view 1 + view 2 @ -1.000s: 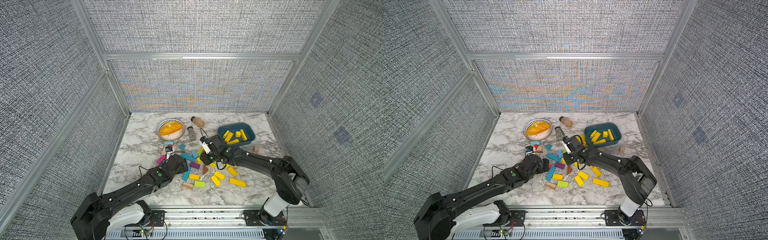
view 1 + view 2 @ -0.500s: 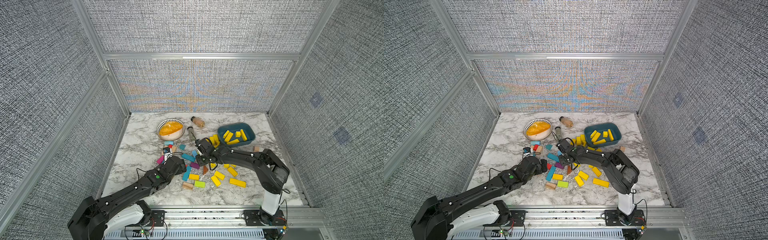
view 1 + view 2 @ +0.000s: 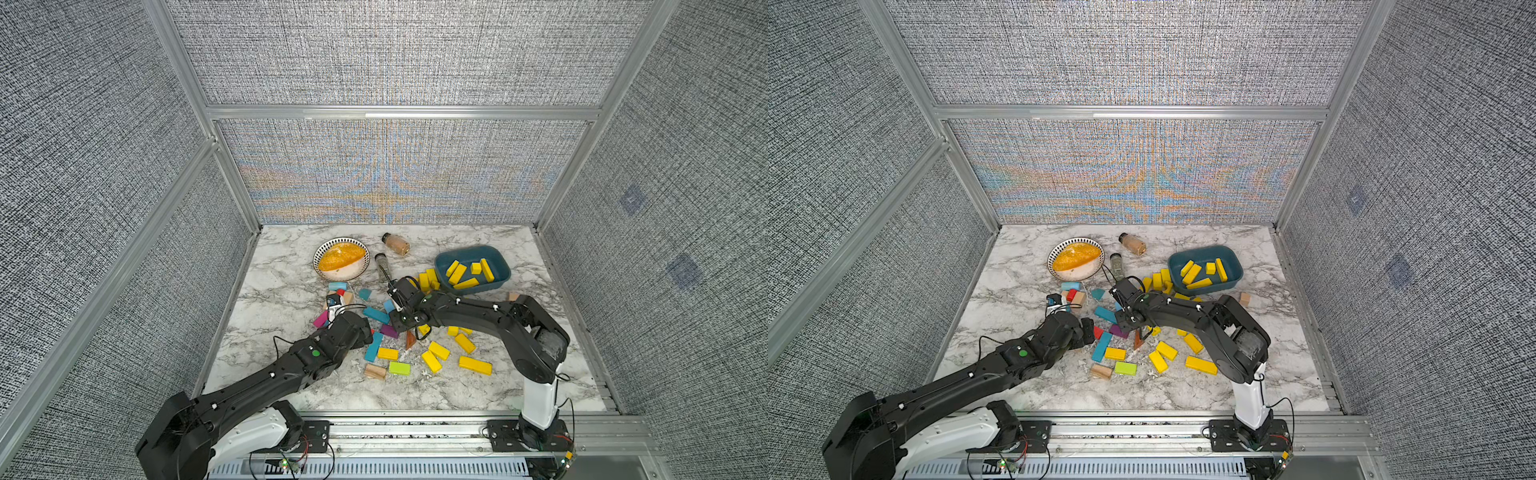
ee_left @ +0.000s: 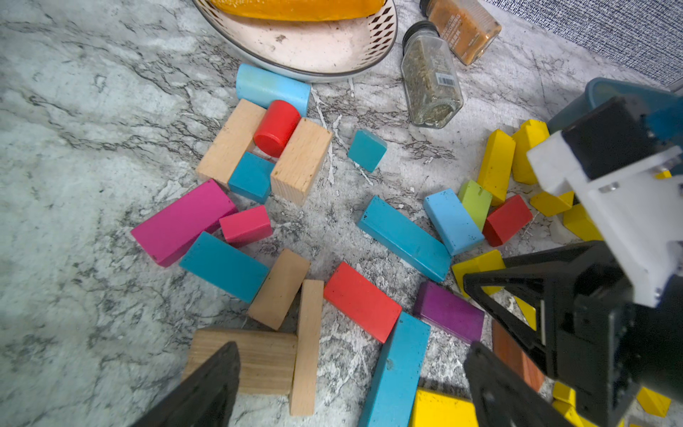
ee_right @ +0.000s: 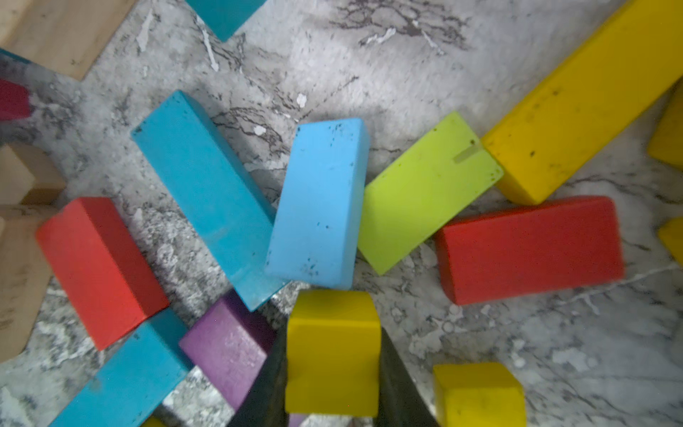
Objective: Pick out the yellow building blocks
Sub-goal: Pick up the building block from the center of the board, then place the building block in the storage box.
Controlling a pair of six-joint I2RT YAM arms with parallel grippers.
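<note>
- My left pincer (image 4: 351,380) stands wide open, empty, over tan, red and teal blocks on the marble bench (image 3: 291,266).
- Mid-bench, my right pincer (image 5: 332,388) is clamped on a yellow block (image 5: 332,351), its two dark fingers (image 5: 399,388) against the block's sides, just beside a purple block (image 5: 229,351).
- More yellow building blocks (image 3: 436,351) lie scattered toward the near edge; others stand clustered (image 3: 1158,280) beside the blue bin (image 3: 500,259).
- Far right, five yellow blocks (image 3: 1200,272) lie inside that bin.
</note>
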